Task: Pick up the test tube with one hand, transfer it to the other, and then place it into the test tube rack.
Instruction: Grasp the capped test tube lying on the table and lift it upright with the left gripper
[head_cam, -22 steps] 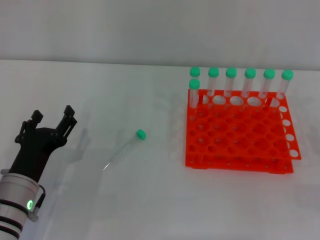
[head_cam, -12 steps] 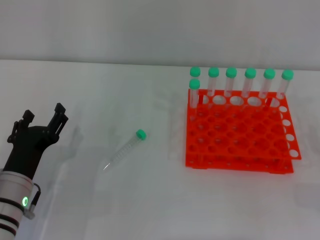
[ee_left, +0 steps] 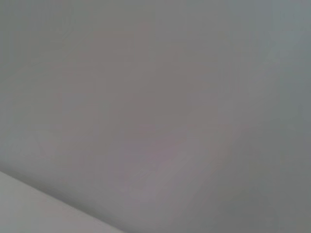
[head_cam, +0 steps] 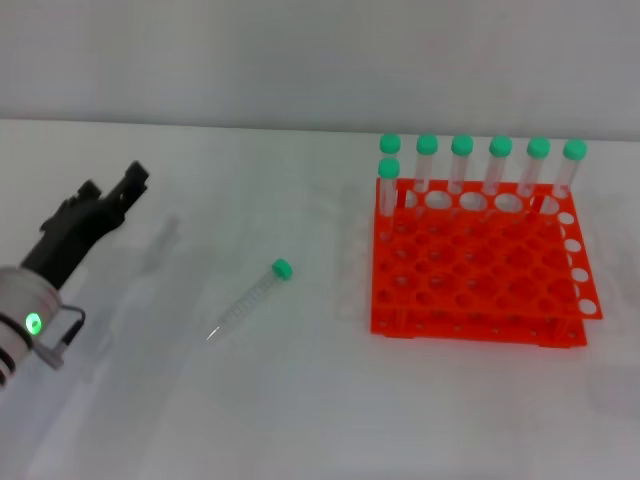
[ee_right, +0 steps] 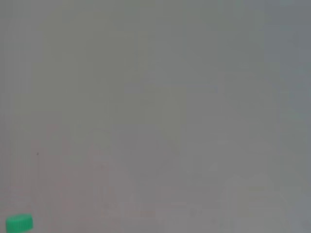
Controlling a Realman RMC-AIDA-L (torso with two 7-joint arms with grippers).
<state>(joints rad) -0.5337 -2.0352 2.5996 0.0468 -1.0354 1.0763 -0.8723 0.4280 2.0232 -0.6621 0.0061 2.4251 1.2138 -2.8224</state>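
One slender clear plastic test tube with a green screw cap (head_cam: pixel 250 298) lies flat on the white table (head_cam: pixel 300 400), cap toward the bright orange two-tier test tube rack (head_cam: pixel 478 262) and pointed tip toward me, well apart from both the rack and my left gripper (head_cam: pixel 128 182). Seven identical capped tubes (head_cam: pixel 480 165) stand upright along the rack's far side and one corner. My left arm is at the left edge, its black gripper seen side-on and aimed away from me; I cannot tell whether the fingers are parted or closed from this angle.

For the pick, I judge I should swing the gripper right and over the tube's middle, fingers across its length, and descend squarely so the tube doesn't roll.

My right arm is out of the head view entirely. Its wrist camera shows only blank surface and a sliver of green cap (ee_right: pixel 19 223) at the edge. The left wrist view gives nothing but grey.
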